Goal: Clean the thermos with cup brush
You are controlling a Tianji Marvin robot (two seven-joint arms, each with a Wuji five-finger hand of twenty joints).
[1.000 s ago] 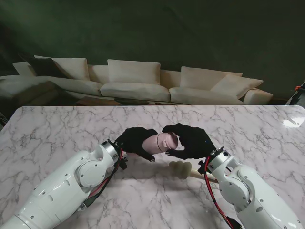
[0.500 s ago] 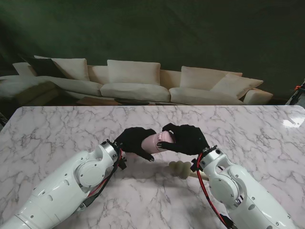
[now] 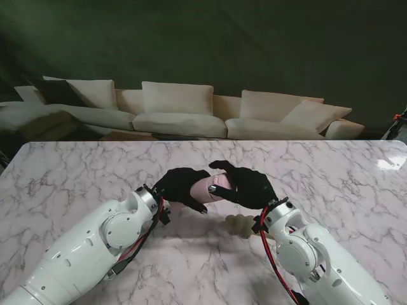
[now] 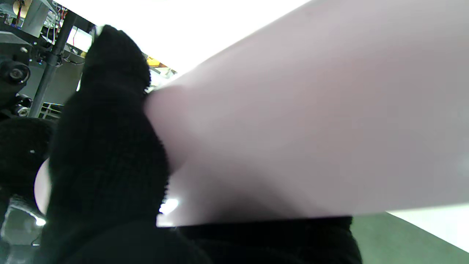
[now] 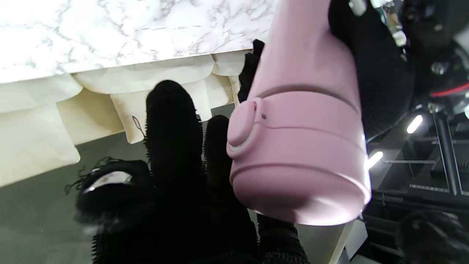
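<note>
A pink thermos is held lying sideways above the table, between both black-gloved hands. My left hand is shut around its body, with one finger wrapped across it. My right hand cups the lid end, and its fingers lie along the lid, which has a round push button on its side. The lid is on. The cup brush, with a cream sponge head, lies on the table nearer to me than the thermos. Its handle runs under my right forearm.
The white marble table spreads out around both arms. Beyond its far edge stands a cream sofa, with a dark wall behind it.
My right hand has moved left along the thermos and closed over the lid end, so less pink shows. The left hand and the brush have stayed put.
</note>
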